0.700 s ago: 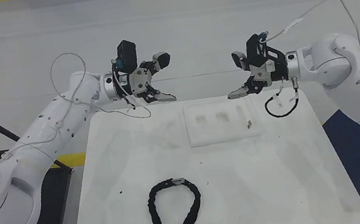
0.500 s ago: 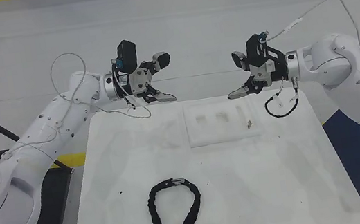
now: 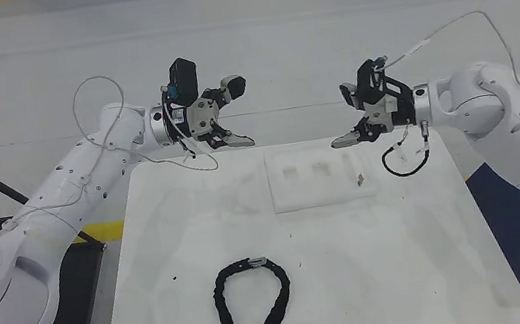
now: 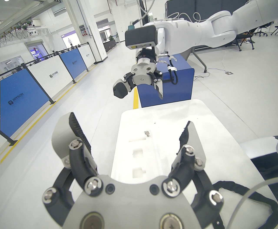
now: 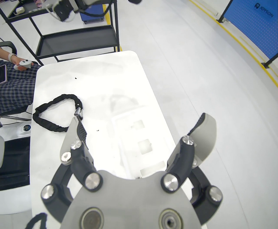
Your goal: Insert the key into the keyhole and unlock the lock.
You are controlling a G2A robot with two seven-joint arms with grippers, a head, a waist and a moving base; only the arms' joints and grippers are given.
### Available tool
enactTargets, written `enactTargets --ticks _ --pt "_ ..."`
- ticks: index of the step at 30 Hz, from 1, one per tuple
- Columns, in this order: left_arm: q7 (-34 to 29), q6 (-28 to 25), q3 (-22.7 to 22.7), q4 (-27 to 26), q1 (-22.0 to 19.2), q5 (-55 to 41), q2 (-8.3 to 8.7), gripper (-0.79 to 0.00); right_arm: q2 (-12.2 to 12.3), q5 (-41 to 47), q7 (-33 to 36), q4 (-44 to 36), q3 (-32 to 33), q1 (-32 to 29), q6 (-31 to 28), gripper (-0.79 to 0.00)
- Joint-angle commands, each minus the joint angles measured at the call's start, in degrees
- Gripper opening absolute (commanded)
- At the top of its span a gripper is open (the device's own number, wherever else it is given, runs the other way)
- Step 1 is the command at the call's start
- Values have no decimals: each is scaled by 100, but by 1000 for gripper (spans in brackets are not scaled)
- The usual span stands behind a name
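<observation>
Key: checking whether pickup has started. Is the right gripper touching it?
Apart. The left wrist view shows the right gripper up in the air, with bare table between it and the key lying below.

White table, white recessed tray, black shelf cart, blue cabinet

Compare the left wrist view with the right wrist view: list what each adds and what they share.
Left wrist view: the key lying clear beside the white tray's end recess. Right wrist view: the chain lock's whole loop and its metal end. Shared: the white tray, the table, the open right gripper, a stretch of the chain lock.
</observation>
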Motion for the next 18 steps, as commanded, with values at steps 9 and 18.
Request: enactTargets --ticks 9,18 --pt "0 0 0 0 0 0 0 0 89 149 630 328 -6 -557 422 0" --pt "0 0 0 0 0 0 0 0 95 590 1095 476 47 -889 1288 0"
